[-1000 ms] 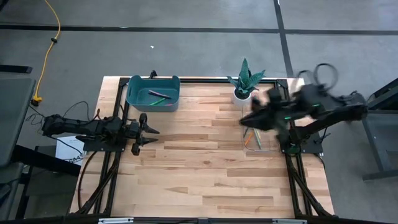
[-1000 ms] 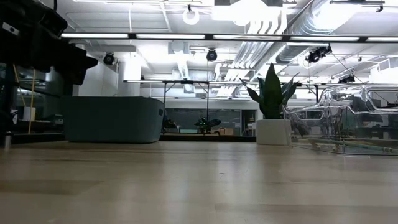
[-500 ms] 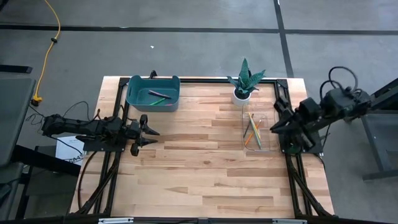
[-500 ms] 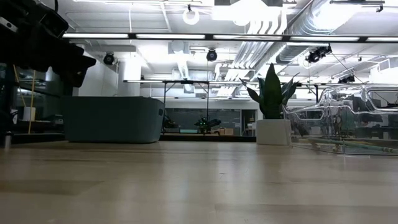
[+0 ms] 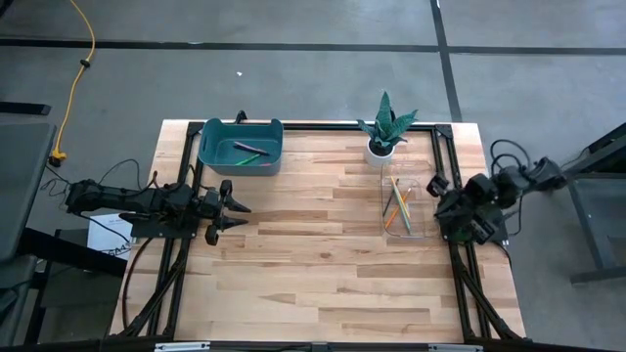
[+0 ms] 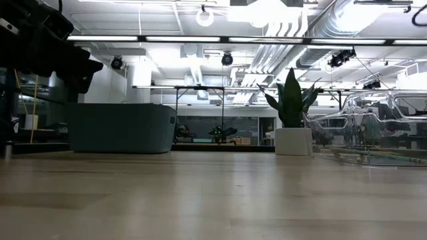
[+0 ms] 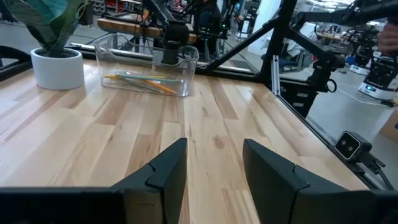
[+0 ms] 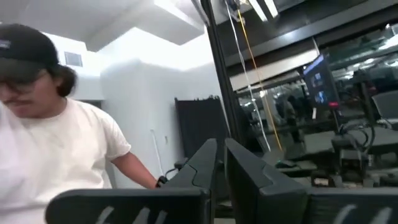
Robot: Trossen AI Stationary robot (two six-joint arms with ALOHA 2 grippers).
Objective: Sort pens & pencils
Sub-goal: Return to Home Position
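Observation:
The pens (image 5: 248, 150), a pink and a green stick among them, lie in the teal bin (image 5: 241, 145) at the far left. The pencils (image 5: 398, 203), orange, yellow and teal sticks, lie in the clear tray (image 5: 404, 207) at the right, and show again as pencils (image 7: 143, 81) in the left wrist view. My left gripper (image 5: 238, 207) rests low at the table's left, open, with nothing between its fingers (image 7: 168, 171). My right gripper (image 5: 435, 186) is drawn back at the right edge beside the tray. It is shut on nothing and points up into the room (image 8: 221, 165).
A potted plant (image 5: 383, 135) stands at the far edge, just behind the clear tray. Black frame rails (image 5: 452, 166) run along both sides of the table. A person in a white shirt (image 8: 62, 137) shows beyond the table. Bare wood (image 5: 313, 244) lies between the arms.
My right gripper has pulled back from above the clear tray toward the table's right edge, sinking as the arm folded in and tipping to point upward. The pencils stay in the tray.

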